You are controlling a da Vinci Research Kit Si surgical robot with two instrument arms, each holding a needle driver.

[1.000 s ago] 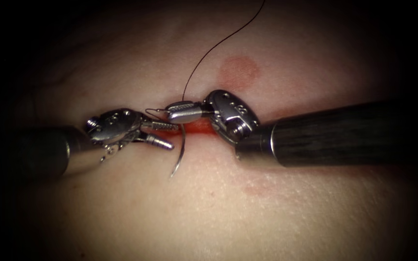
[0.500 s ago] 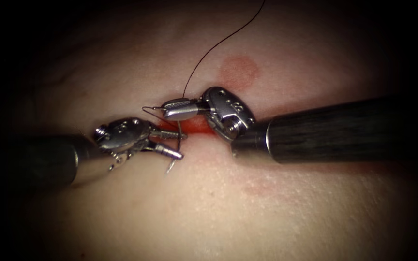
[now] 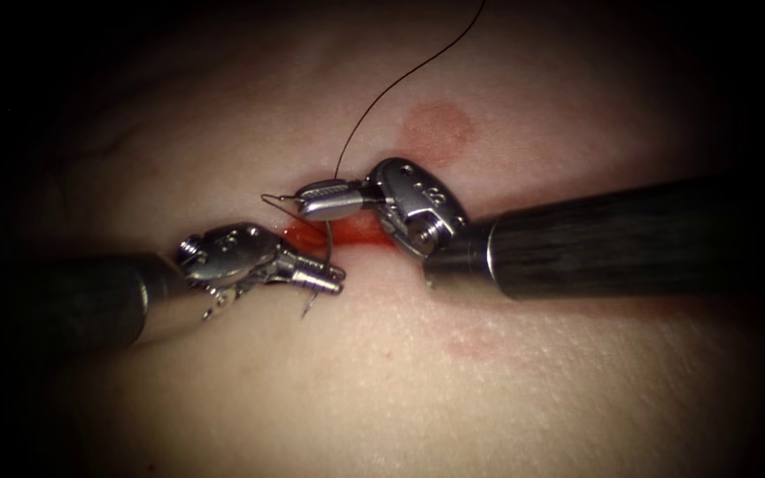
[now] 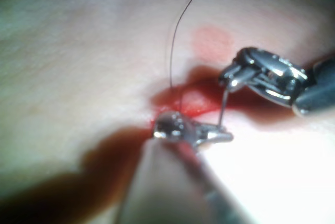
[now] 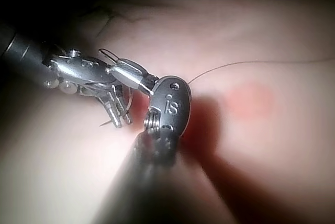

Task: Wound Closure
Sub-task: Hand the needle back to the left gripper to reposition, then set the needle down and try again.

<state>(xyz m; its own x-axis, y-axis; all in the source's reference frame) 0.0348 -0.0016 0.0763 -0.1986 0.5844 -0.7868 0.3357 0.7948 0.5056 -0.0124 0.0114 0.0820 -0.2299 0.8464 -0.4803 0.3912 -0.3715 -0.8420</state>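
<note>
The tissue [image 3: 489, 381] has a short red cut [image 3: 360, 232] at its middle. My right tool [image 3: 307, 204] comes in over the cut, shut on the curved needle [image 3: 328, 241] near its thread end. The needle hangs down from there, above the cut's left end, and does not look to be in the tissue. My left tool [image 3: 334, 277] is almost shut around the needle low on its curve, with the tip poking out just below. In the left wrist view the needle [image 4: 224, 106] runs from the right tool [image 4: 261, 75] to the left tool [image 4: 222, 136]. Dark thread [image 3: 382, 93] rises from the right tool up and away.
A round red mark [image 3: 436, 128] lies on the tissue beyond the cut, and a fainter one [image 3: 471, 341] in front of it. Red fluid fills the cut [image 4: 191, 101]. The right tool's dark shaft [image 3: 622, 243] covers the cut's right part.
My left tool has moved down and right along the needle, and its jaws, open before, have almost closed around the needle near the tip. The right tool rose slightly, then held still.
</note>
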